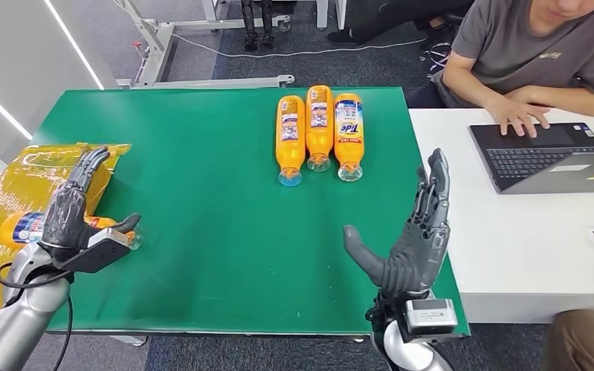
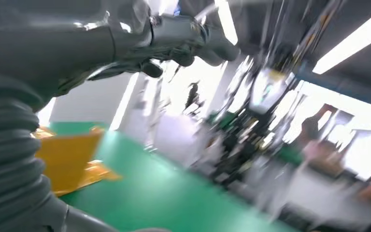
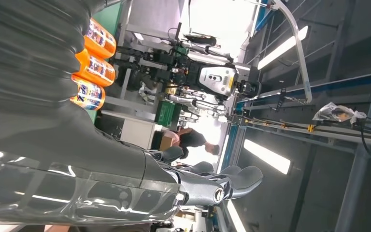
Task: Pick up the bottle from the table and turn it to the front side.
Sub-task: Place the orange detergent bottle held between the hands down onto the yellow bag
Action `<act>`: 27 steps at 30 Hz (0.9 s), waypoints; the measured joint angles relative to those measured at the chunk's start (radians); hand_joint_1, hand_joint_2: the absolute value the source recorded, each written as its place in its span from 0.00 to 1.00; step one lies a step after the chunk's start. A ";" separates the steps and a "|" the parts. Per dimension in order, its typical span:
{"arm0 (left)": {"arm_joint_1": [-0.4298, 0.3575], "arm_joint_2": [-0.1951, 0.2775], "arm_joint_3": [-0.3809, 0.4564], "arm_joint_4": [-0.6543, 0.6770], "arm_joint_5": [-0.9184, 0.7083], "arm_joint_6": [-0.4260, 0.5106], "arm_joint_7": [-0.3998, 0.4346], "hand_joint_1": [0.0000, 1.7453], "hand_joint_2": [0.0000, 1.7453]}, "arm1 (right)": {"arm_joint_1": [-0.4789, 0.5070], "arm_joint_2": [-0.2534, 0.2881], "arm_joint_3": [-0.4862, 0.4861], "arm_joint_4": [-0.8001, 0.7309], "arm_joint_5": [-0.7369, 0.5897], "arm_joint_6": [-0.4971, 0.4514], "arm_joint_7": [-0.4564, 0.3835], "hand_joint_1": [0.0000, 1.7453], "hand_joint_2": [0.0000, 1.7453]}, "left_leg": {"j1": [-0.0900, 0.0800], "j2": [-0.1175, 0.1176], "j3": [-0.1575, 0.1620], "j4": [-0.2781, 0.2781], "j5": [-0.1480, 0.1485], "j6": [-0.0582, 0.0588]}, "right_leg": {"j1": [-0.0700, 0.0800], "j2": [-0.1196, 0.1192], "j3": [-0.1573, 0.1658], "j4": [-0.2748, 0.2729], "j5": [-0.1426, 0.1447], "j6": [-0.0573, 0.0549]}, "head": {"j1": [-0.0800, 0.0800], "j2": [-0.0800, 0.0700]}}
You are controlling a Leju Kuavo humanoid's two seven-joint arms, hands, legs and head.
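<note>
Three orange detergent bottles lie side by side at the far middle of the green table (image 1: 201, 216): a left bottle (image 1: 290, 139), a middle bottle (image 1: 319, 124) and a right bottle (image 1: 348, 133) whose Tide label faces up. The right wrist view shows the same bottles (image 3: 94, 67). Another orange bottle (image 1: 23, 227) lies on the yellow bag (image 1: 23, 174) at the left edge, partly hidden by my left hand (image 1: 77, 209). That hand hovers over it with fingers stretched out and holds nothing. My right hand (image 1: 414, 232) stands upright and open, well short of the three bottles.
A white table (image 1: 510, 232) adjoins the green one on the right, with a laptop (image 1: 541, 154) and a person typing on it. The left wrist view is motion-blurred; it shows the yellow bag (image 2: 67, 159) and green tabletop (image 2: 149, 193).
</note>
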 joint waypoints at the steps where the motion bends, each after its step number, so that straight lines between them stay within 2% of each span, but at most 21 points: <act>1: 0.003 -0.005 0.000 -0.046 0.029 0.017 0.000 0.00 1.00 | 0.001 0.000 0.000 0.003 0.005 0.003 0.000 0.00 1.00 | 0.000 0.000 0.000 0.000 0.000 0.000 | 0.000 0.000 0.000 0.000 0.000 0.000 | 0.000 0.000; 3: 0.006 -0.028 0.000 -0.136 0.105 0.046 0.000 0.00 1.00 | 0.004 0.000 0.001 0.008 0.017 0.006 0.000 0.00 1.00 | 0.000 0.000 0.000 0.000 0.000 0.000 | 0.000 0.000 0.000 0.000 0.000 0.000 | 0.000 0.000; 6: 0.018 -0.088 0.001 -0.258 0.227 0.065 0.000 0.00 1.00 | 0.009 0.000 0.004 0.017 0.033 0.012 0.000 0.00 1.00 | -0.001 0.000 0.000 0.000 0.000 0.000 | 0.000 -0.001 0.001 -0.001 0.000 0.000 | 0.000 0.000; 13: 0.089 -0.233 0.001 -0.441 0.309 0.154 -0.001 0.00 1.00 | 0.019 0.000 0.005 0.035 0.039 0.025 0.000 0.00 1.00 | -0.001 0.000 0.000 0.000 -0.001 0.000 | -0.001 0.000 0.001 -0.001 0.000 0.000 | 0.000 0.000; 22: 0.280 -0.448 -0.002 -0.542 0.373 0.159 -0.001 0.00 1.00 | 0.062 -0.002 0.005 0.032 0.078 0.023 0.021 0.00 1.00 | -0.001 0.000 0.000 0.000 -0.002 0.000 | -0.001 0.000 0.001 -0.001 -0.001 0.001 | 0.000 0.000; 27: 0.349 -0.509 -0.002 -0.574 0.335 0.167 -0.001 0.00 1.00 | 0.088 -0.001 0.003 0.032 0.091 0.034 0.047 0.00 1.00 | -0.001 0.000 0.000 0.000 -0.002 0.001 | -0.001 0.000 0.001 -0.001 -0.001 0.001 | 0.000 0.000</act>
